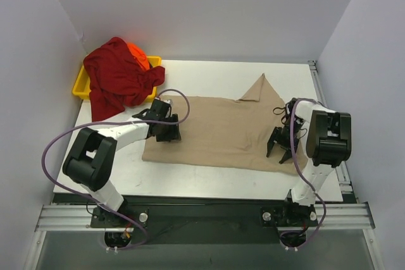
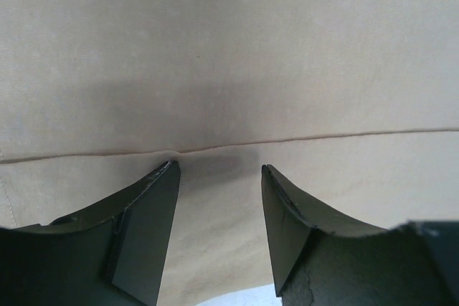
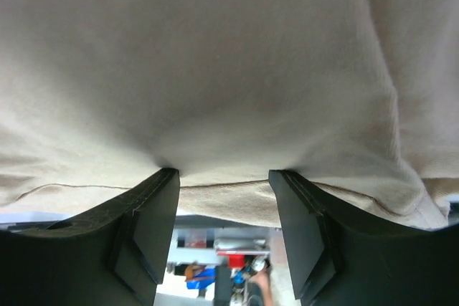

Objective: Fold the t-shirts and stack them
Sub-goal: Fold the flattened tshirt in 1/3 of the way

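Three walls [image 1: 209, 11] enclose the white desk [image 1: 215, 77], tan t-shirt [image 1: 215, 134] spread on it, dark red t-shirt [image 1: 117, 80] heaped over the yellow tray [image 1: 81, 88]. Left wrist: left claw [image 2: 219, 168] open on its seam. Right wrist: right claw [image 3: 224, 173] open at its bunched edge

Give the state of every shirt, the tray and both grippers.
tan t-shirt: spread flat on the table
dark red t-shirt: crumpled, draped over the yellow tray
orange t-shirt: mostly hidden under the red one
yellow tray: mostly covered
left gripper: open, tips on tan cloth
right gripper: open, at tan cloth's edge
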Action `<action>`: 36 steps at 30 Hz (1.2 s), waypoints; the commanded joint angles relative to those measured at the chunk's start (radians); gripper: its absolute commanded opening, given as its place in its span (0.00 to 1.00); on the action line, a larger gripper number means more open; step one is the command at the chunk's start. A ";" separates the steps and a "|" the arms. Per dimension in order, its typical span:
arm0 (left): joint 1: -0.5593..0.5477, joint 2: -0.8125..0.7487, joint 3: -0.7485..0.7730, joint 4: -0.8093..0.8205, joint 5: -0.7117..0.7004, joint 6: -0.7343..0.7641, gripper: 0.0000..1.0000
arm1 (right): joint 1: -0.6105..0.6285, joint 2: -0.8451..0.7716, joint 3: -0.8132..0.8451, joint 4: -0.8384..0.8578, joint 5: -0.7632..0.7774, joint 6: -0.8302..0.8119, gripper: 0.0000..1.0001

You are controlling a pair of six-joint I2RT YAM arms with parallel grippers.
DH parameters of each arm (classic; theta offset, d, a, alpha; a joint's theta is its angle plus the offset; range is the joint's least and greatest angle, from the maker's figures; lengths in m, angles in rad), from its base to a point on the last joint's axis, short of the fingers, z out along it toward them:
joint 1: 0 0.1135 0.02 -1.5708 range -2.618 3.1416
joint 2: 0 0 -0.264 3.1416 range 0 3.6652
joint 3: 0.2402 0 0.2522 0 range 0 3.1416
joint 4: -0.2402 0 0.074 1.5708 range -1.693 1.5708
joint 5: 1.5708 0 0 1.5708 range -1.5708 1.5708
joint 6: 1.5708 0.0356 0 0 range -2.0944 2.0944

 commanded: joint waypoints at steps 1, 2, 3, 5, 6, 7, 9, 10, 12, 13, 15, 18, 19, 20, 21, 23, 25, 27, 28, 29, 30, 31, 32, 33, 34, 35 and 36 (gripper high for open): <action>-0.019 0.000 -0.100 -0.068 0.020 -0.021 0.60 | -0.033 -0.043 -0.076 -0.047 0.045 0.026 0.56; -0.022 -0.007 -0.111 -0.065 0.022 -0.027 0.60 | -0.042 -0.051 -0.087 -0.047 0.033 0.030 0.56; -0.028 -0.019 -0.121 -0.064 0.024 -0.032 0.60 | -0.053 -0.059 -0.099 -0.047 0.030 0.038 0.56; -0.044 -0.031 -0.147 -0.068 0.025 -0.044 0.60 | -0.073 -0.079 -0.123 -0.047 0.037 0.043 0.56; -0.048 -0.046 -0.156 -0.073 0.024 -0.050 0.60 | -0.078 -0.085 -0.130 -0.047 0.040 0.046 0.56; -0.059 -0.056 -0.168 -0.076 0.021 -0.065 0.60 | -0.085 -0.097 -0.136 -0.047 0.045 0.046 0.56; -0.070 -0.089 -0.200 -0.086 0.016 -0.082 0.60 | -0.089 -0.106 -0.153 -0.047 0.048 0.049 0.56; -0.074 -0.102 -0.211 -0.091 0.014 -0.090 0.60 | -0.090 -0.114 -0.159 -0.049 0.048 0.053 0.56; -0.087 -0.128 -0.243 -0.102 0.016 -0.114 0.60 | -0.092 -0.119 -0.174 -0.047 0.047 0.055 0.56; -0.091 -0.137 -0.254 -0.103 0.022 -0.122 0.60 | -0.092 -0.123 -0.179 -0.047 0.048 0.058 0.56; -0.106 -0.154 -0.286 -0.105 0.030 -0.141 0.60 | -0.092 -0.128 -0.197 -0.046 0.051 0.057 0.56; -0.129 -0.181 -0.311 -0.129 0.031 -0.157 0.60 | -0.090 -0.146 -0.225 -0.047 0.069 0.060 0.56; -0.137 -0.191 -0.314 -0.140 0.027 -0.171 0.60 | -0.092 -0.161 -0.232 -0.047 0.076 0.061 0.56; -0.143 -0.201 -0.318 -0.152 0.025 -0.177 0.60 | -0.090 -0.171 -0.240 -0.046 0.077 0.066 0.56; -0.151 -0.221 -0.325 -0.159 0.027 -0.185 0.60 | -0.092 -0.178 -0.246 -0.046 0.080 0.067 0.56; -0.156 -0.243 -0.340 -0.169 0.024 -0.199 0.60 | -0.090 -0.200 -0.263 -0.047 0.089 0.072 0.56; -0.157 -0.267 -0.340 -0.182 0.019 -0.202 0.60 | -0.092 -0.217 -0.266 -0.047 0.088 0.077 0.56; -0.157 -0.289 -0.331 -0.192 0.017 -0.197 0.60 | -0.092 -0.226 -0.259 -0.054 0.074 0.080 0.56; -0.157 -0.293 -0.320 -0.194 0.016 -0.188 0.60 | -0.092 -0.240 -0.252 -0.057 0.068 0.081 0.56; -0.157 -0.297 -0.291 -0.206 0.013 -0.182 0.60 | -0.090 -0.246 -0.228 -0.061 0.059 0.083 0.56; -0.156 -0.297 -0.268 -0.218 0.010 -0.174 0.60 | -0.090 -0.254 -0.214 -0.073 0.042 0.084 0.56; -0.156 -0.294 -0.245 -0.228 0.002 -0.161 0.61 | -0.087 -0.267 -0.193 -0.083 0.034 0.086 0.56; -0.156 -0.291 -0.196 -0.246 -0.002 -0.153 0.61 | -0.087 -0.274 -0.152 -0.090 0.027 0.084 0.56; -0.156 -0.280 -0.170 -0.254 -0.007 -0.144 0.61 | -0.087 -0.278 -0.122 -0.109 0.013 0.081 0.56; -0.154 -0.272 -0.147 -0.263 -0.019 -0.127 0.61 | -0.084 -0.289 -0.096 -0.116 0.007 0.072 0.56; -0.153 -0.264 -0.119 -0.281 -0.024 -0.118 0.62 | -0.082 -0.290 -0.070 -0.124 0.001 0.069 0.56; -0.150 -0.248 -0.077 -0.289 -0.030 -0.109 0.62 | -0.079 -0.292 -0.008 -0.138 -0.013 0.064 0.56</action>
